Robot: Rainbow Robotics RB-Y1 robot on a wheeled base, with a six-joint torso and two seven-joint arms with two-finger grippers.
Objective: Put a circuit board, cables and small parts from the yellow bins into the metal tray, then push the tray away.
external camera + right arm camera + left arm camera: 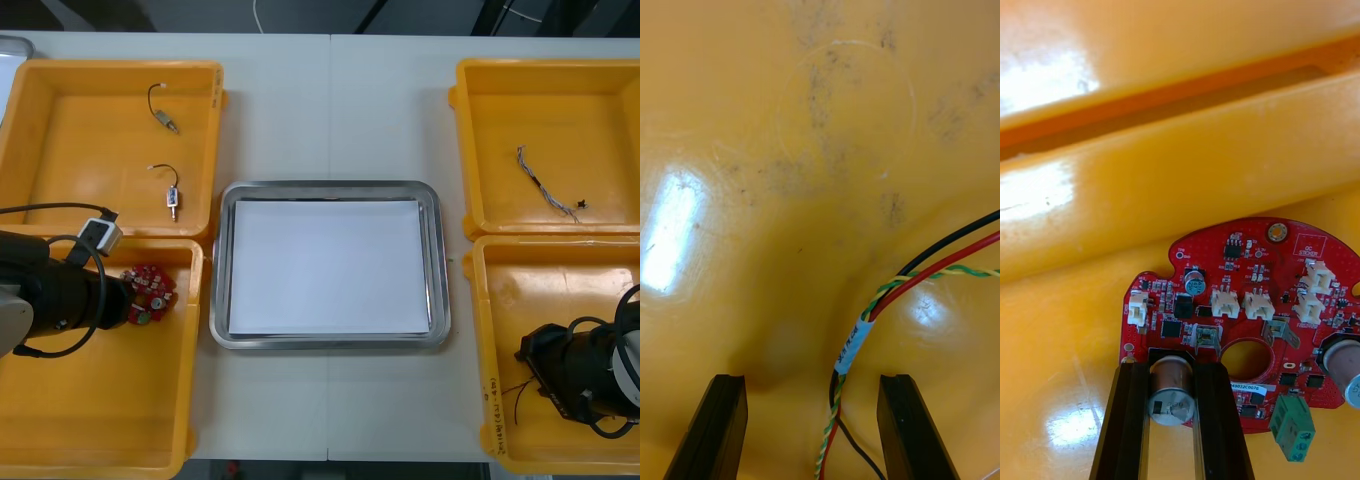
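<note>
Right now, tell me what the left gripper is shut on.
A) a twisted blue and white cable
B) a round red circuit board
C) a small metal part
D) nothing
B: the left gripper clamps a silver cylinder on the round red circuit board in the near left yellow bin; the right gripper stands open around cables in the near right bin.

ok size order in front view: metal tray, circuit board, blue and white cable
1. metal tray, largest by far
2-3. unsure: twisted blue and white cable runs longer, round red circuit board covers more area
</note>
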